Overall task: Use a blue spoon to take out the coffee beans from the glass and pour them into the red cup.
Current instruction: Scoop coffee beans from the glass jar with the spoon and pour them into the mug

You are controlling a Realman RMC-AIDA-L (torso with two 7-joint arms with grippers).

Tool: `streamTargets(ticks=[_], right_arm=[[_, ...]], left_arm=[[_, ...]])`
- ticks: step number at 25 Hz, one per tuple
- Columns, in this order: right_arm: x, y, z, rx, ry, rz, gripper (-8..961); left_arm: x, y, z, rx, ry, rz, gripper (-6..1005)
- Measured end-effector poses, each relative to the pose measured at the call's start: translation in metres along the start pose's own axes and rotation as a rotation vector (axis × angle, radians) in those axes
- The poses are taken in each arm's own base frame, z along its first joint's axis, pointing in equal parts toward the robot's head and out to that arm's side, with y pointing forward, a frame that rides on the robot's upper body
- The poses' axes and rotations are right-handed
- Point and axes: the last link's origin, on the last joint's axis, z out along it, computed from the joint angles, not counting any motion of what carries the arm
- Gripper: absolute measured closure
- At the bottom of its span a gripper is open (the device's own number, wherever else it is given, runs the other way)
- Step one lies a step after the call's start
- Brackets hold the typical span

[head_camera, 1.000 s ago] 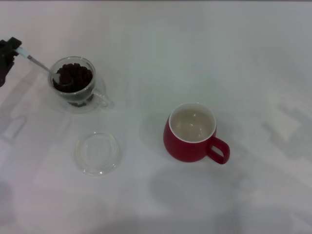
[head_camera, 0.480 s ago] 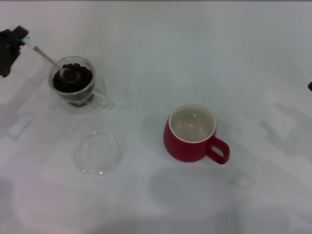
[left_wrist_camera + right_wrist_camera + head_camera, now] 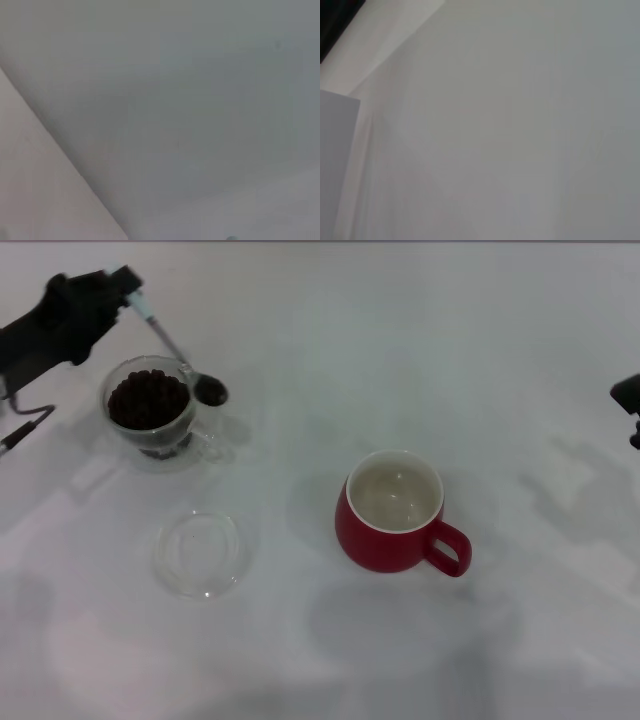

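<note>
In the head view my left gripper [image 3: 118,288] at the far left is shut on the pale handle of the blue spoon [image 3: 170,343]. The spoon slants down to the right. Its bowl [image 3: 210,390] holds dark coffee beans and hangs just right of the glass's rim. The clear glass [image 3: 150,412] holds many coffee beans [image 3: 148,400]. The red cup [image 3: 398,512] stands right of centre, white inside, with nothing in it, handle to the near right. My right gripper [image 3: 630,400] shows only at the right edge. Both wrist views show mostly pale surfaces.
A flat clear glass saucer [image 3: 200,554] lies on the white table [image 3: 330,360], near side of the glass. A dark cable [image 3: 25,430] hangs from my left arm by the left edge.
My left gripper has moved right and up, lifting the spoon's bowl with beans out of the glass to just past its right rim. My right gripper has come into view at the right edge.
</note>
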Motion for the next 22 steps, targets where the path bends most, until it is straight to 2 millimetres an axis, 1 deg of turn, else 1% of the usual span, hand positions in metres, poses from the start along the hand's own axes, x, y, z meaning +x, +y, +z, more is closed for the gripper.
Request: streamTargets(ticks=[6, 11, 13, 15, 16, 17, 19, 22], right_arm=[[0.003, -0.004, 0.012, -0.007, -0.007, -0.004, 308], [0.007, -0.005, 0.015, 0.002, 0.004, -0.002, 308], [0.007, -0.005, 0.015, 0.003, 0.004, -0.002, 308], [0.007, -0.006, 0.015, 0.006, 0.008, -0.001, 308], [0.008, -0.006, 0.015, 0.007, 0.009, 0.0, 308], [0.008, -0.006, 0.015, 0.009, 0.011, 0.001, 308], [0.008, -0.006, 0.015, 0.012, 0.012, 0.002, 309], [0.009, -0.005, 0.013, 0.02, 0.02, 0.002, 309]], left_arm=[[-0.006, 0.017, 0.028, -0.032, -0.091, 0.024, 869], [-0.014, 0.031, 0.05, -0.07, -0.153, 0.033, 869], [-0.022, 0.038, 0.061, -0.083, -0.195, 0.04, 869], [-0.024, 0.04, 0.064, -0.085, -0.21, 0.045, 869], [-0.029, 0.042, 0.069, -0.086, -0.236, 0.052, 869], [-0.029, 0.042, 0.069, -0.086, -0.236, 0.052, 869], [-0.044, 0.046, 0.084, -0.075, -0.3, 0.086, 869], [-0.049, 0.047, 0.088, -0.068, -0.322, 0.108, 869]])
